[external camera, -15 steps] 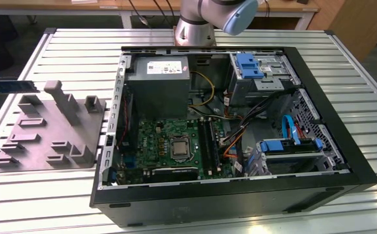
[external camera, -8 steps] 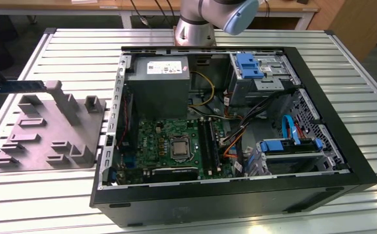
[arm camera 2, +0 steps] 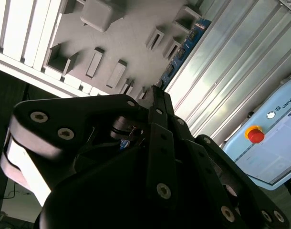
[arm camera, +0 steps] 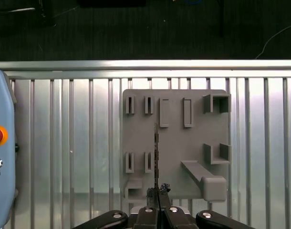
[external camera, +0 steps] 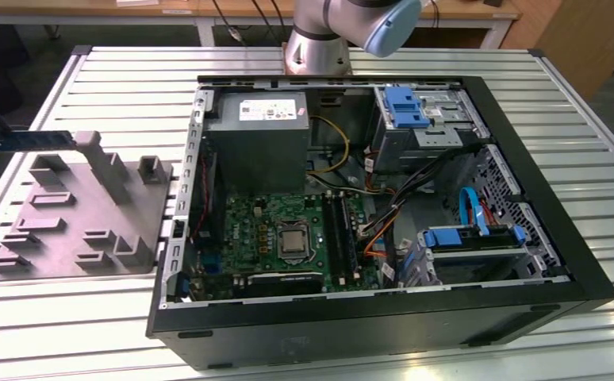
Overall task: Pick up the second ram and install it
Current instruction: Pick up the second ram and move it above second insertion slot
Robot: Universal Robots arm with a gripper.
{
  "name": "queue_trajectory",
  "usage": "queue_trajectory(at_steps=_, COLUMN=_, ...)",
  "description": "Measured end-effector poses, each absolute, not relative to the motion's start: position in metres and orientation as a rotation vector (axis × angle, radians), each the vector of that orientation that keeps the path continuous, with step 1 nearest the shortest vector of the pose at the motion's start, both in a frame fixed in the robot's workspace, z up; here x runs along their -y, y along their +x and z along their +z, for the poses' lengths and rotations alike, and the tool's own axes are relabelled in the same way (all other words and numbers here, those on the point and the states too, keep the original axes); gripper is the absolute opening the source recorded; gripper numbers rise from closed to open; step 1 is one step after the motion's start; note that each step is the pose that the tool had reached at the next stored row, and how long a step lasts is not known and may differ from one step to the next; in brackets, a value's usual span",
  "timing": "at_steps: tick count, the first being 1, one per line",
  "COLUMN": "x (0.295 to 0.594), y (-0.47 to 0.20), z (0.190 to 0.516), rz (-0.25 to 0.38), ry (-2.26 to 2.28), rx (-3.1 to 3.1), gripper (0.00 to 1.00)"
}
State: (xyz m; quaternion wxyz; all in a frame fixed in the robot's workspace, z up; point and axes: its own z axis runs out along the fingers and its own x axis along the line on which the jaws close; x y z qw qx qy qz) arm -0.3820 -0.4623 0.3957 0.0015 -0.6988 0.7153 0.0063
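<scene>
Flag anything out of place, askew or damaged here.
Nothing stands out. The second ram is held straight by the gripper, its fingers shut on it, edge-on above the grey holder tray in the first wrist view. The open computer case lies square on the slatted table.
</scene>
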Motion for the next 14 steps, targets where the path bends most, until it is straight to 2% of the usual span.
queue_trajectory(at_steps=14, x=0.4623, y=-0.379, z=0.4029, rz=0.02, ry=-2.194, rx=-2.245, gripper=0.11)
